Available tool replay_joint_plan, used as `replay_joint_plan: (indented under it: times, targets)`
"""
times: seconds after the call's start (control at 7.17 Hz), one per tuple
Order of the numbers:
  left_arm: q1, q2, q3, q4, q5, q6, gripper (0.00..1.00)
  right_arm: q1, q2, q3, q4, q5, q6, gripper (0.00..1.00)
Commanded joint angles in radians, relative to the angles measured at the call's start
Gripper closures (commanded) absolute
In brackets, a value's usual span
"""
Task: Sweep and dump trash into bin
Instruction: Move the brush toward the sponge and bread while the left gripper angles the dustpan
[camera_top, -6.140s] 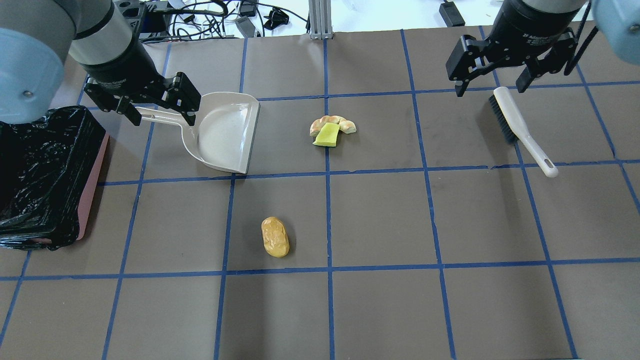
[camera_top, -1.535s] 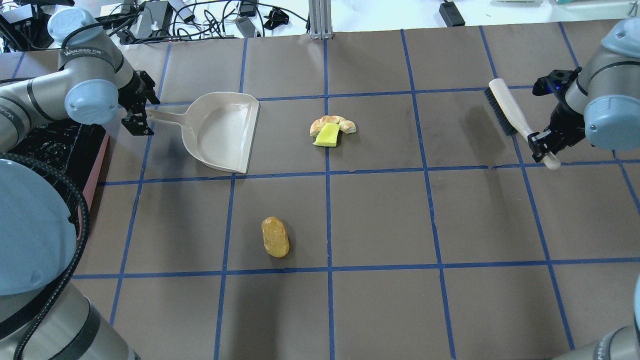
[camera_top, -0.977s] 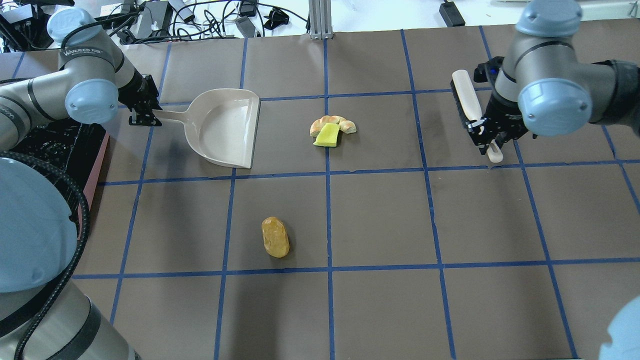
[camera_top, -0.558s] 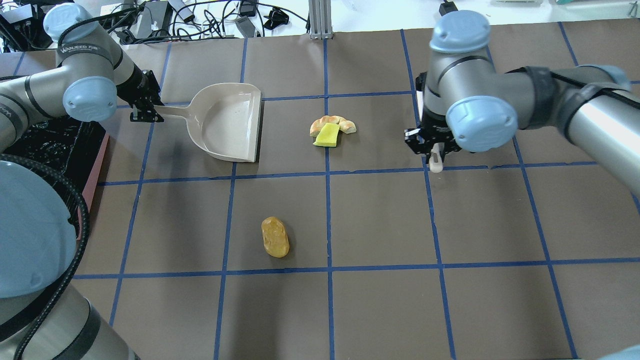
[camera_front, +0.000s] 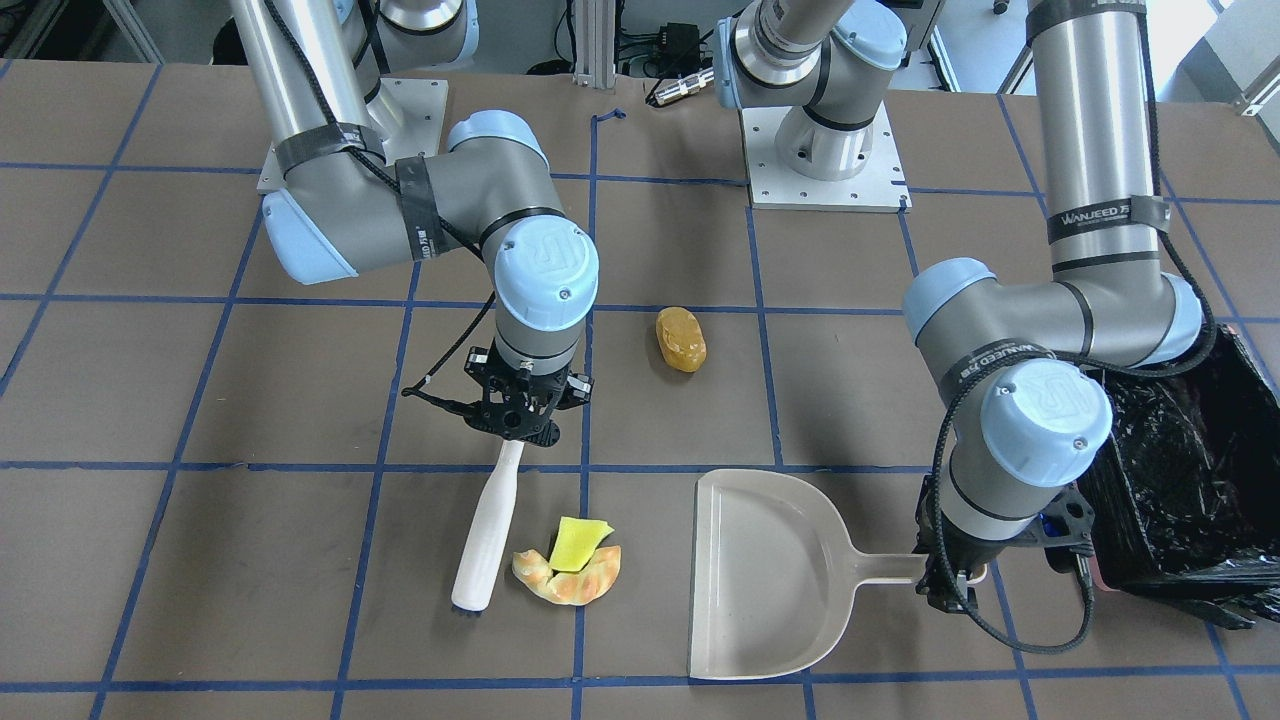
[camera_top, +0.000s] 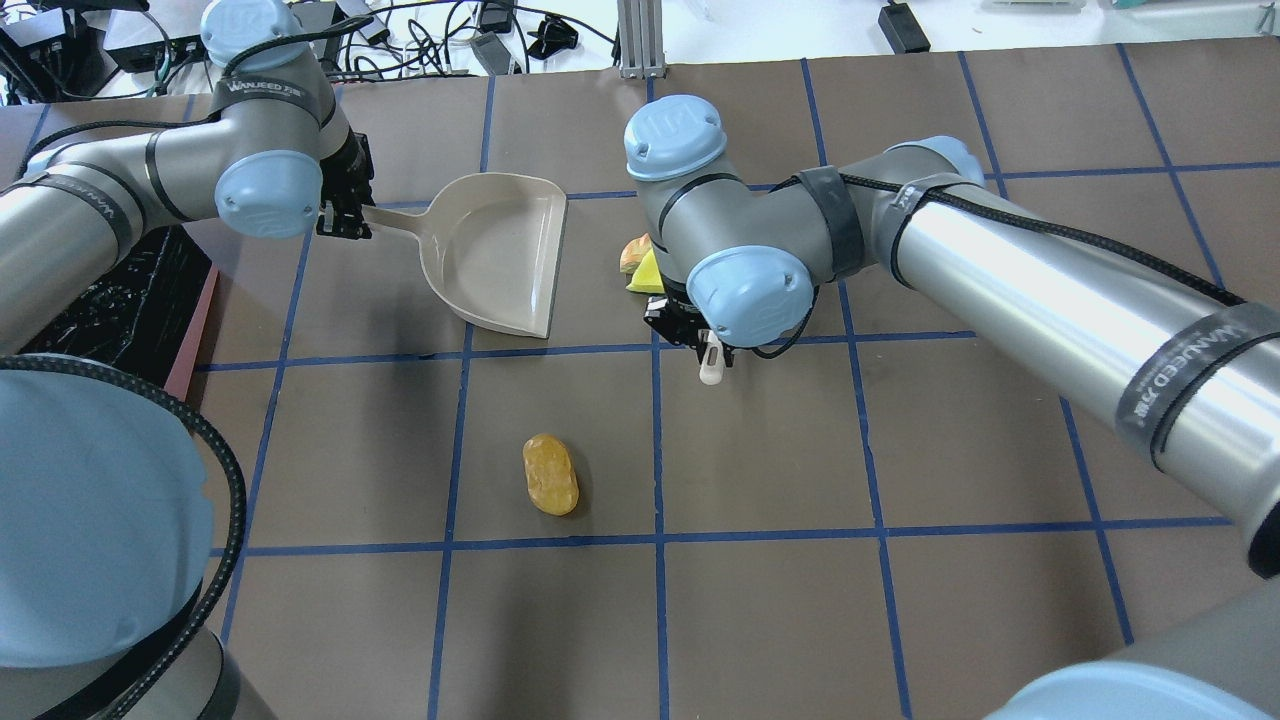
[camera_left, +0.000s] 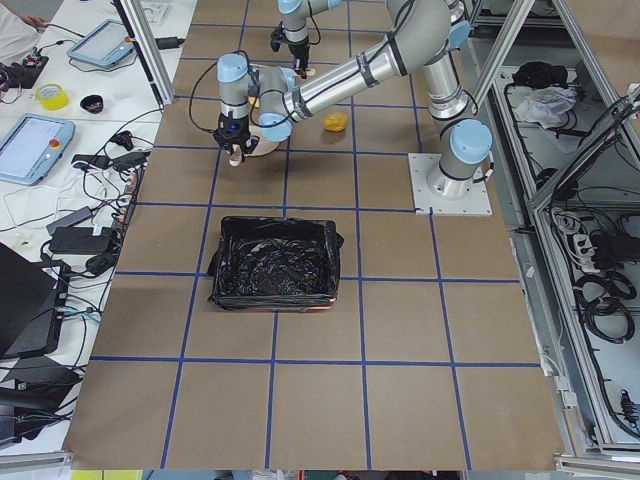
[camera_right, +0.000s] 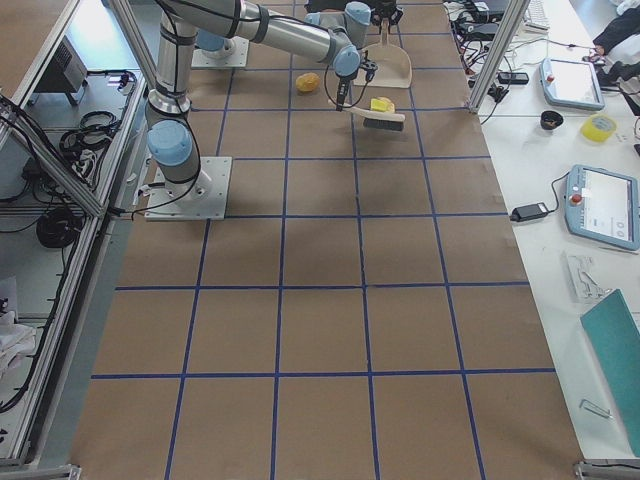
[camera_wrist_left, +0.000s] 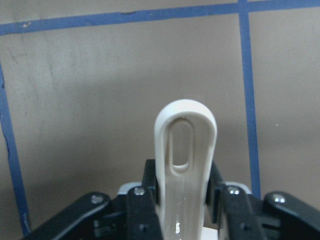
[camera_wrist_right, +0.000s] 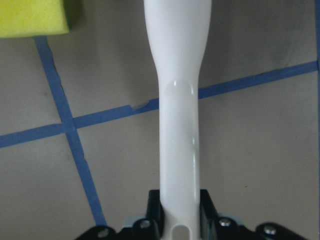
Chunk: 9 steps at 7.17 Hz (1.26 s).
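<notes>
Bare squares of the desk (camera_front: 200, 560) surround everything. The bin (camera_front: 1180, 470), with its crinkled black liner, sits behind the left gripper (camera_front: 950, 588), whose jaws clamp the dustpan (camera_front: 765, 570) handle. The right gripper (camera_front: 516, 435) jaws clamp the brush (camera_front: 485, 530) handle. Its bristles are just beside the touching crescent (camera_front: 570, 587) and wedge (camera_front: 578, 541), opposite the pan mouth. The golden oval (camera_front: 681, 339) lies apart.

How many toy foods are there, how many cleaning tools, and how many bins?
Toy foods: 3 (golden-brown lumpy oval, orange-cream crescent, yellow-green wedge)
Cleaning tools: 2 (beige plastic dustpan, beige hand brush)
Bins: 1 (pink tub lined with black bag)
Total: 6
</notes>
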Motion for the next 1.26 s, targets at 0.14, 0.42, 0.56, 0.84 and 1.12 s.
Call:
replay_joint_plan:
  times: [0.14,0.42,0.56,0.84,1.12]
  targets:
    - [-0.012,-0.008,0.001,0.003,0.016,-0.034,1.00,0.081,0.051,-0.014,-0.004,0.002,0.019,1.00]
    - [-0.012,-0.012,0.001,0.004,0.016,-0.053,1.00,0.136,0.137,-0.113,0.004,0.047,0.009,1.00]
    - [-0.012,-0.012,0.001,0.004,0.014,-0.053,1.00,0.175,0.169,-0.181,0.008,0.072,0.001,1.00]
    - [-0.012,-0.012,0.001,0.004,0.012,-0.053,1.00,0.227,0.241,-0.323,0.071,0.066,-0.115,1.00]
    - [-0.012,-0.011,0.001,0.004,0.012,-0.044,1.00,0.261,0.267,-0.409,0.117,0.060,-0.245,1.00]
